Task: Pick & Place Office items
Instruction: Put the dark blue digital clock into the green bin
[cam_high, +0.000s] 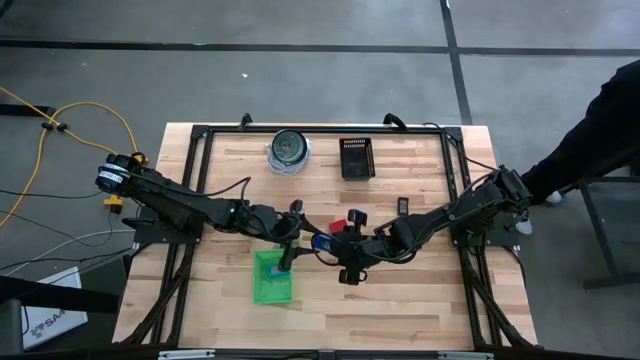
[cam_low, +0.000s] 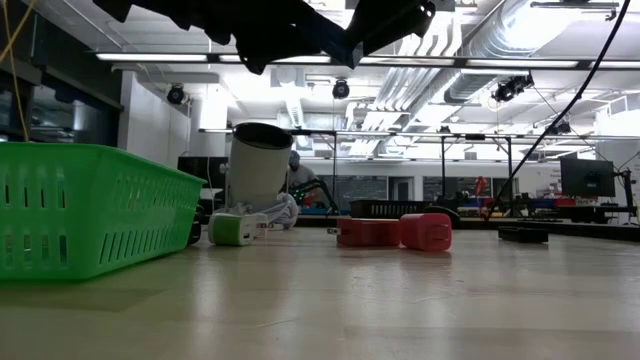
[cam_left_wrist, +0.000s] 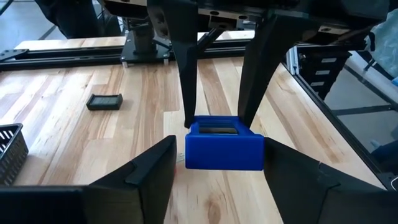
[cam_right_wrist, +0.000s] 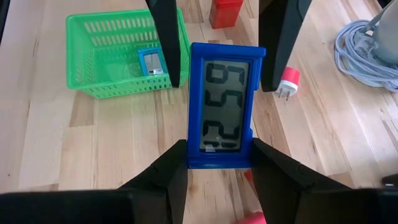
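While right gripper clamps blue clock (left gripper open).

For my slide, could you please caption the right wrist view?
Right gripper holds a blue digital clock near the green basket.

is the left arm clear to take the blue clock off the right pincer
Probably yes: the left pincer already straddles the far end of the blue clock, which the right pincer holds above the table, nothing between them.

Blue clock half-hidden between both arms
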